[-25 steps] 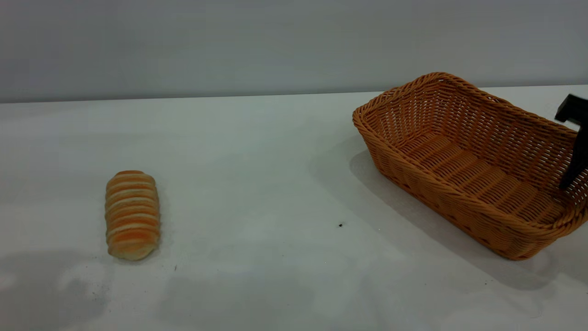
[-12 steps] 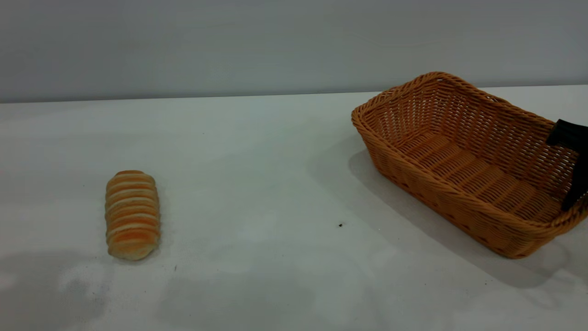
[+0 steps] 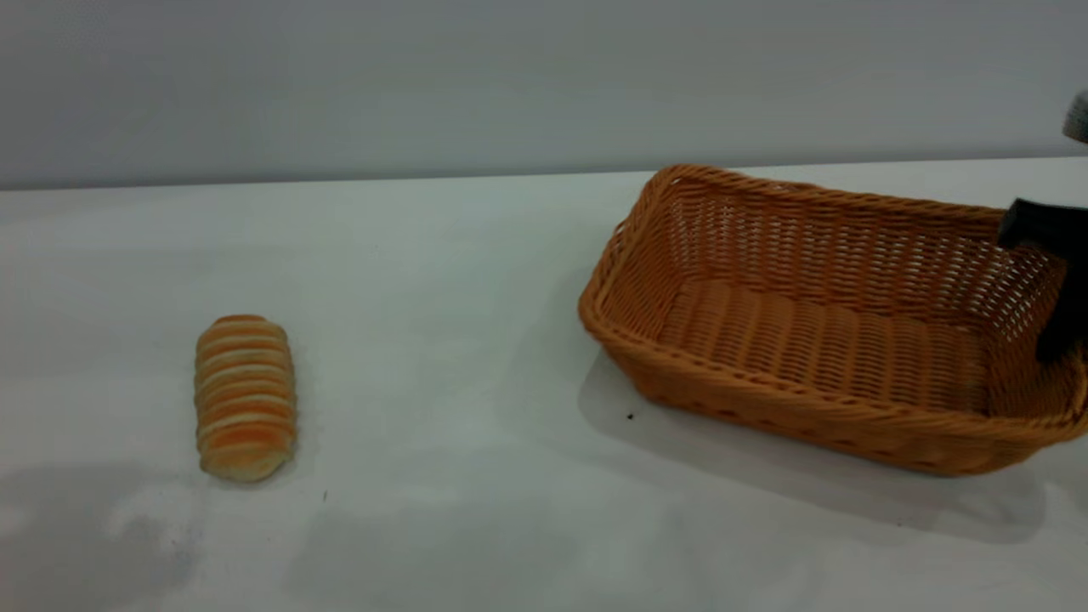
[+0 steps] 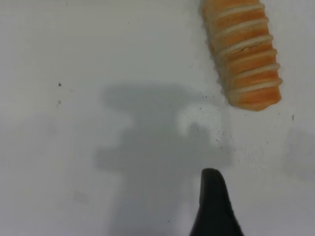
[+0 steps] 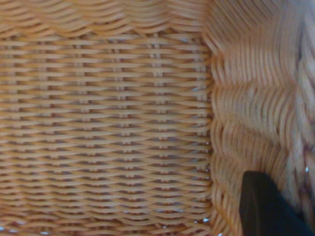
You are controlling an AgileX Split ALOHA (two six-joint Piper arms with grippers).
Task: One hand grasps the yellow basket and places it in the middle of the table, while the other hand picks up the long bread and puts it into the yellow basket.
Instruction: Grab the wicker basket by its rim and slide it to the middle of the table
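The table (image 3: 476,280) carries the basket (image 3: 816,340) at the right, short of the middle, its long axis running left-right. The right gripper (image 3: 1058,289) reaches inside its right end, largely cut off; its grip cannot be told. The bread (image 3: 246,396) lies well left, pointing front-to-back. Only one left gripper finger (image 4: 212,206) shows near it.

Right gripper (image 3: 1054,289) mostly cut off at frame edge; grip on yellow basket (image 3: 816,340) perhaps closed, unclear.
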